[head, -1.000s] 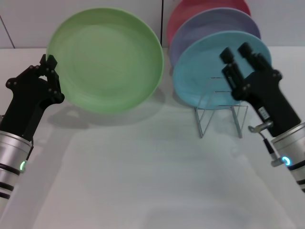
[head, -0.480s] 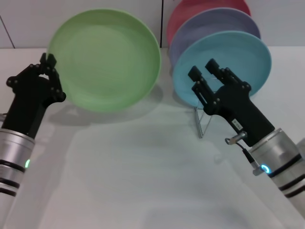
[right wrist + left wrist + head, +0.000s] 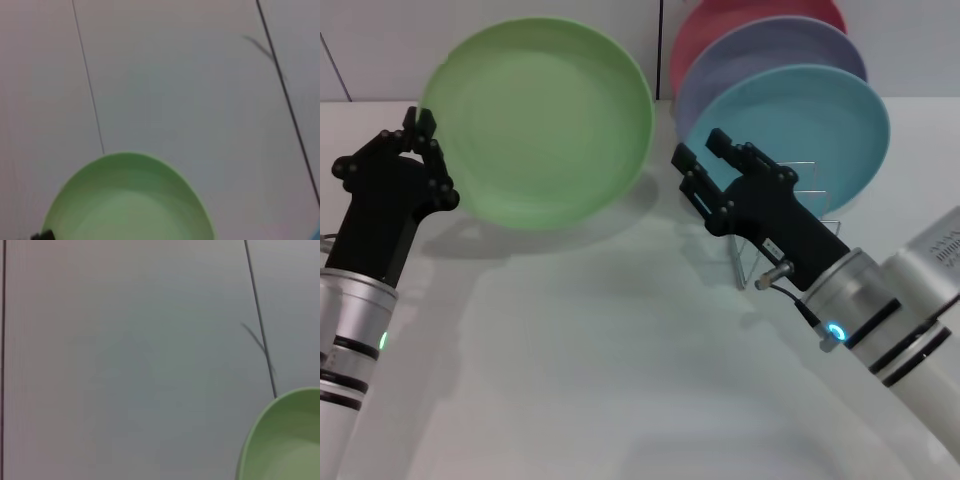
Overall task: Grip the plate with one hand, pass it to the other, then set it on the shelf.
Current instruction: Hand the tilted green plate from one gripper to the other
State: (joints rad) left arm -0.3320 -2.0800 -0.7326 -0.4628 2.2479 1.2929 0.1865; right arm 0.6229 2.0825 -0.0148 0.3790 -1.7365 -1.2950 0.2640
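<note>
Green plate [image 3: 540,122], upper left, is pinched by left gripper [image 3: 420,130]; right gripper [image 3: 698,165], fingers spread, must next grasp its right rim.

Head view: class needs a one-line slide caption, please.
Left end effector holds the green plate upright by its edge while the open right end effector reaches toward it, wire rack behind.

1. The setting looks like a robot test bench staged as a kitchen: a plain white table [image 3: 620,380] backed by pale grey wall panels [image 3: 130,350].
2. Coloured round plates stand in a thin silver wire rack [image 3: 790,245].
</note>
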